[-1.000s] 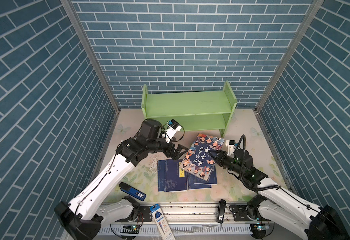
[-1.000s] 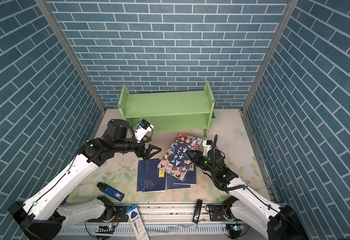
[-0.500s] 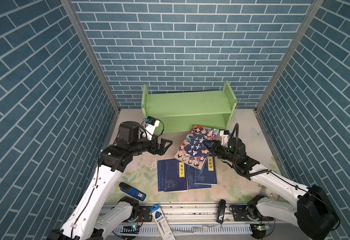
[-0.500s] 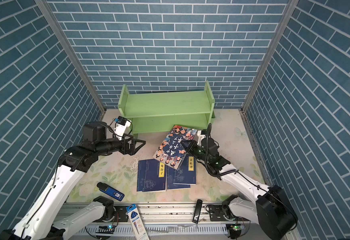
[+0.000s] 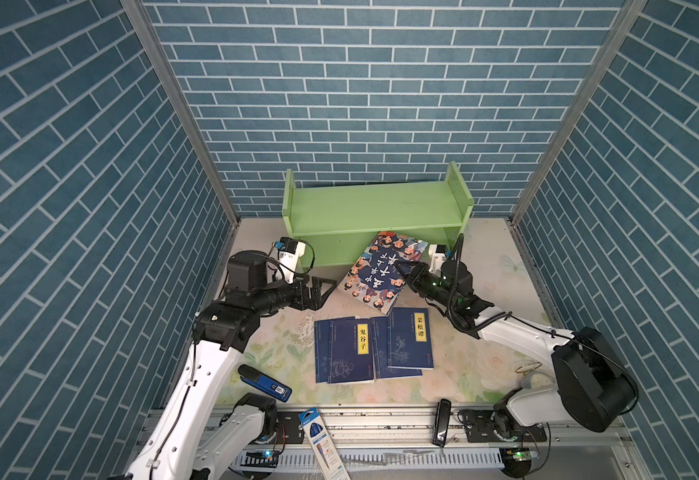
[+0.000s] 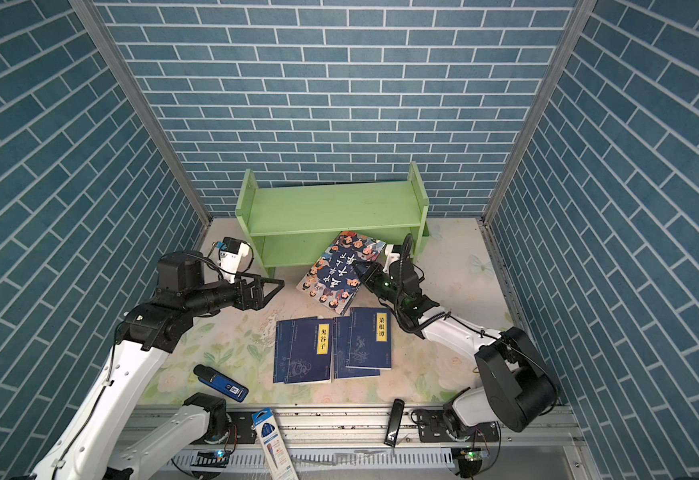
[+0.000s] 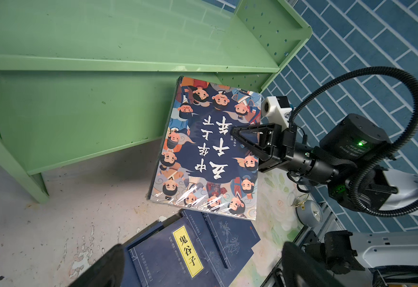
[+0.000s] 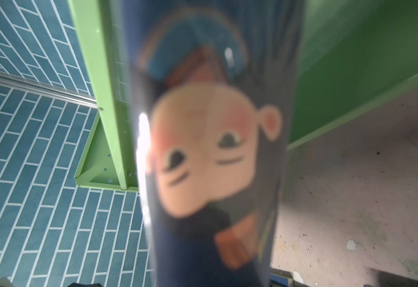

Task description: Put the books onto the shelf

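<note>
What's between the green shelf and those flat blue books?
The large cartoon-faced book, tilted, between the light green shelf and thin navy-blue books; both top views show it.

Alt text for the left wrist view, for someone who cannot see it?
The right claw grips one edge of the cartoon-face book, holding it in front of the lower tier of the green shelf. Navy books lie on the table nearer the camera.

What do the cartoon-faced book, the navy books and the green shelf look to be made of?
Cartoon-faced book: printed cover in clear glossy film, probably shrink-wrap; wrinkled glare along one edge.
Navy books: matt paper covers, no glare, very thin.
Green shelf: matt painted, scuffed; rows of small holes in the side panel; wood or sheet metal, cannot tell.
</note>
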### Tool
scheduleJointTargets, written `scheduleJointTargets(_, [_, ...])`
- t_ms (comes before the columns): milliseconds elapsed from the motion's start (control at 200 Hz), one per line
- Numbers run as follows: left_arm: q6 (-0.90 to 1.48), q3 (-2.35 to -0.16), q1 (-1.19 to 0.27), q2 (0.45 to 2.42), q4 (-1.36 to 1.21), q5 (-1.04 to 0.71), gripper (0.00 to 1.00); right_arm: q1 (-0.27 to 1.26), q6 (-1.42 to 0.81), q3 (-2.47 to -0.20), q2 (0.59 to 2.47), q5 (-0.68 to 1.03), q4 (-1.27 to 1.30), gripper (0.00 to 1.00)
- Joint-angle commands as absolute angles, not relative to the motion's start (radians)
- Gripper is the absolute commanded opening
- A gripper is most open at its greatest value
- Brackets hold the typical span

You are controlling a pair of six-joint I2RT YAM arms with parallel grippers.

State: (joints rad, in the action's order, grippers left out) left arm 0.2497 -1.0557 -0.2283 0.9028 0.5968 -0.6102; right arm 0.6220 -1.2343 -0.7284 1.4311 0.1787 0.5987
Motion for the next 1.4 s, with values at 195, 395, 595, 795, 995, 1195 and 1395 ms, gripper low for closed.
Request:
scheduleJointTargets(195, [0.299,-1.012,-0.210,0.878,0.533,-0.666,1.00,0.627,-1.346,-0.793,1.516,0.032,1.050,0.02])
scheduleJointTargets(395, [0.349,-0.979,-0.206,0.865,0.509,-0.686,1.00,0.635,-1.370,-0.835,1.581,-0.027,1.106,0.01])
scheduleJointTargets(595, [0.394,-0.932,-0.206,0.853,0.469,-0.701,1.00,0.660,-1.360,-0.870,1.611,-0.095,1.147,0.01])
scheduleJointTargets(795, [0.453,-0.885,-0.206,0.851,0.406,-0.704,1.00,0.673,-1.368,-0.882,1.631,-0.166,1.154,0.01])
scheduleJointTargets(995, [0.554,-0.819,-0.206,0.871,0.301,-0.700,1.00,0.698,-1.394,-0.913,1.685,-0.236,1.169,0.01])
scheduleJointTargets(1195, [0.641,-0.764,-0.207,0.919,0.163,-0.706,1.00,0.734,-1.399,-0.942,1.709,-0.318,1.125,0.01])
scheduleJointTargets(1395, [0.686,-0.730,-0.227,0.974,0.049,-0.688,0.99,0.775,-1.411,-0.946,1.722,-0.421,1.092,0.02])
